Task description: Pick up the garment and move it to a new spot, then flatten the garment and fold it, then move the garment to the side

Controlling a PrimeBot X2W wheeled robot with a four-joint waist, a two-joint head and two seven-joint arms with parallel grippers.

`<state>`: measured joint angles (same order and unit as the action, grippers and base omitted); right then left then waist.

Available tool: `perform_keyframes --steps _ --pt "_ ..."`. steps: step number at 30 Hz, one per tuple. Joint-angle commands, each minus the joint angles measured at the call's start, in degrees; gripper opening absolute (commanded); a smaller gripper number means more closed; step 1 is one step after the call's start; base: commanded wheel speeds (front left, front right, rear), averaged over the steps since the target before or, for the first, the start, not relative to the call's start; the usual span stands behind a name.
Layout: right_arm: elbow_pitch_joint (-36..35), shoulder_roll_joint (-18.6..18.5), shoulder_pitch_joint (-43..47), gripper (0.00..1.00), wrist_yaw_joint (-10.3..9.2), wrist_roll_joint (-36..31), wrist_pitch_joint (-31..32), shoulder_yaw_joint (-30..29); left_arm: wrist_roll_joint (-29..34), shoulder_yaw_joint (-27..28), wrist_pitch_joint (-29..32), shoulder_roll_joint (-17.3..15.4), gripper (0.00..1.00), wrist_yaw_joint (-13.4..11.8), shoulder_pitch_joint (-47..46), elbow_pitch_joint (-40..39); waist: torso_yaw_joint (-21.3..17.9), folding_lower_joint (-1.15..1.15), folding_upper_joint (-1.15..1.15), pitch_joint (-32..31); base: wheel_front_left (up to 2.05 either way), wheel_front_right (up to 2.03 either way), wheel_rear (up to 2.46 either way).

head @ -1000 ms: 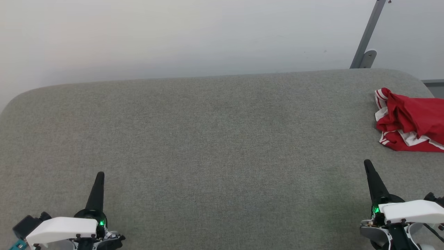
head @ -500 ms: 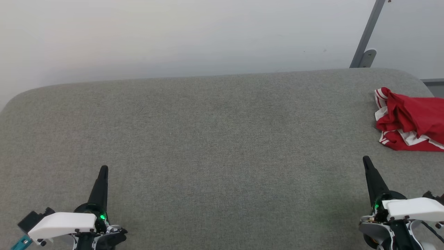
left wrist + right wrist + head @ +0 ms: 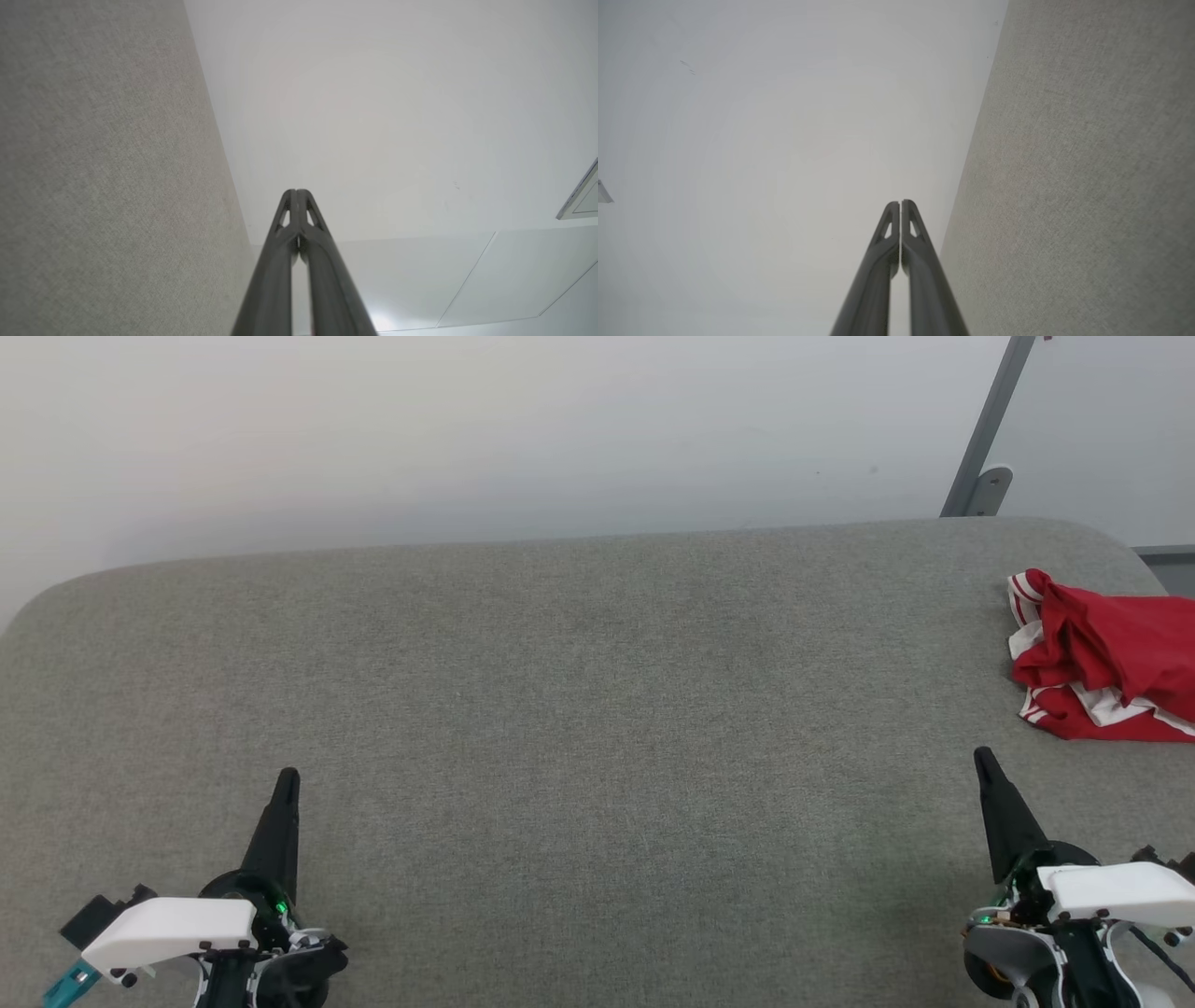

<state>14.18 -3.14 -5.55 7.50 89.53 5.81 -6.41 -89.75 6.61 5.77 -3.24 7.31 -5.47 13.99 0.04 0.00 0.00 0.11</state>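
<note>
The garment (image 3: 1106, 653), red with white striped trim, lies crumpled at the far right edge of the grey fabric table (image 3: 579, 709), partly cut off by the head view's right border. My right gripper (image 3: 983, 763) is shut and empty at the lower right, its tip a short way in front of the garment and apart from it. At the lower left my left gripper (image 3: 288, 777) is shut too, holding nothing, far from the garment. In the wrist views each pair of fingers, left (image 3: 296, 193) and right (image 3: 900, 204), is pressed together against a pale wall.
A white wall runs behind the table's far edge. A grey metal post (image 3: 985, 439) with a bracket stands at the back right corner. The table's corners are rounded, and its right edge lies close to the garment.
Both grippers have crept a little forward over the table, the left one more than the right. Both stay shut. The garment has not moved.
</note>
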Motion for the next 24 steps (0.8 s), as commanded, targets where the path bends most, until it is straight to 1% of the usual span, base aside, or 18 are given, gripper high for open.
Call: perform_keyframes --steps 1,7,24 --pt "-0.3 0.3 -0.8 0.00 -0.02 1.2 0.5 -0.2 -1.0 -0.1 0.5 0.2 0.00 0.3 -0.7 0.0 0.0 0.00 0.00 0.0 0.00 0.00 0.00" --pt "-0.3 0.4 -1.0 0.00 -0.02 3.1 0.9 -0.2 -2.8 -0.1 1.0 0.5 0.00 0.3 -1.3 0.1 0.0 0.00 0.00 0.1 0.00 0.00 0.00" --pt "-0.2 0.3 -0.8 0.00 -0.02 3.0 0.9 -0.2 -2.7 -0.1 1.0 0.4 0.00 0.3 -1.2 0.1 0.0 0.00 0.00 0.1 0.00 0.00 0.00"
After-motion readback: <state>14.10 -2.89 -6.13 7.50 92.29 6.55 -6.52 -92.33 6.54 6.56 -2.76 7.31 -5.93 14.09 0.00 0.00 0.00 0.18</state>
